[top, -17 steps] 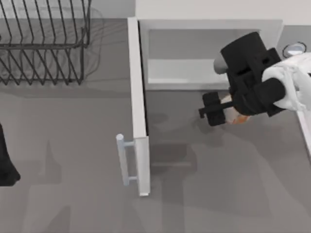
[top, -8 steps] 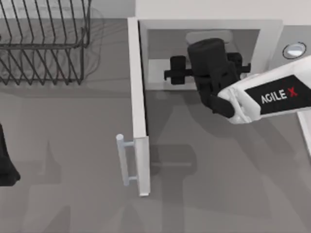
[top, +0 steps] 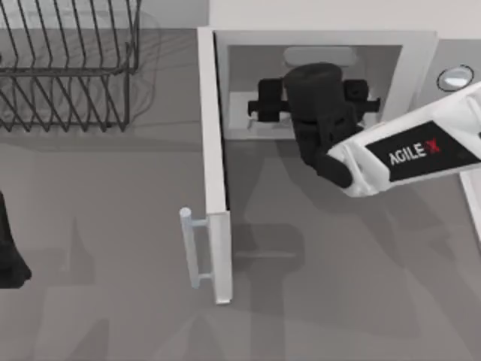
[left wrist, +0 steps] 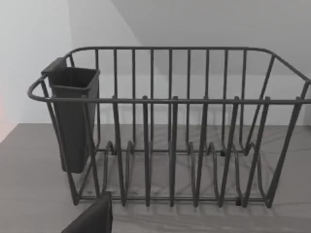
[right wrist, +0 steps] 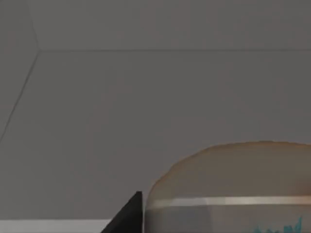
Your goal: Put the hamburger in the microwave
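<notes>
The white microwave (top: pixel 323 36) stands at the back right of the table, its door (top: pixel 214 150) swung wide open toward the front. My right gripper (top: pixel 312 105) reaches into the cavity and covers the hamburger from above. In the right wrist view the cream-tan hamburger (right wrist: pixel 233 179) sits close to the camera against the cavity's grey inner walls, with one dark finger (right wrist: pixel 129 218) touching its side. The gripper is shut on it. My left arm (top: pixel 7 248) stays parked at the table's left edge.
A black wire rack (top: pixel 68 68) stands at the back left, and the left wrist view faces that rack (left wrist: pixel 170 145) with its dark cup holder (left wrist: pixel 73 116). The door's silver bar handle (top: pixel 192 248) juts left. A round knob (top: pixel 455 77) sits right of the cavity.
My right gripper carried the hamburger from the table in front of the microwave up and left into the cavity, then slightly farther left inside. The left arm has not moved.
</notes>
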Tool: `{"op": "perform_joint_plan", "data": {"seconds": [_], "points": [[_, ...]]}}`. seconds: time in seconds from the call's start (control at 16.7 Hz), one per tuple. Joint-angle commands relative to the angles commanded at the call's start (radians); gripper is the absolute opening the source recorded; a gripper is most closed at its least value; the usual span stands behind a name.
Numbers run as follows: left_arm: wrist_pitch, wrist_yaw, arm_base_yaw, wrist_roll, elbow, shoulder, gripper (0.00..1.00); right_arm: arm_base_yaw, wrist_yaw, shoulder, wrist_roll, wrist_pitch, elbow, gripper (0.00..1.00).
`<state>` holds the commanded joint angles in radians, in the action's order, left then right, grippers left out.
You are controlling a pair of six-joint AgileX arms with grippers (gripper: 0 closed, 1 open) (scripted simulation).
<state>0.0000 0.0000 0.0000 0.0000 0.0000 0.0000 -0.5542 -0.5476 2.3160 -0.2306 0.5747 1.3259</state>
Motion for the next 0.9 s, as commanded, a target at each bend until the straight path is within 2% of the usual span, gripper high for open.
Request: {"op": "perform_joint_plan", "data": {"seconds": [0.36,0.6,0.9], "points": [[0.0,0.0,0.0,0.0,0.0,0.0,1.0,0.021,0.045,0.024,0.011,0.009,0.097,0.0],[0.0,0.0,0.0,0.0,0.0,0.0,1.0,0.057,0.107,0.139,0.041,-0.049,0.294,0.0],[0.0,0.0,0.0,0.0,0.0,0.0,1.0,0.105,0.148,0.341,0.083,-0.222,0.621,0.0]]}}
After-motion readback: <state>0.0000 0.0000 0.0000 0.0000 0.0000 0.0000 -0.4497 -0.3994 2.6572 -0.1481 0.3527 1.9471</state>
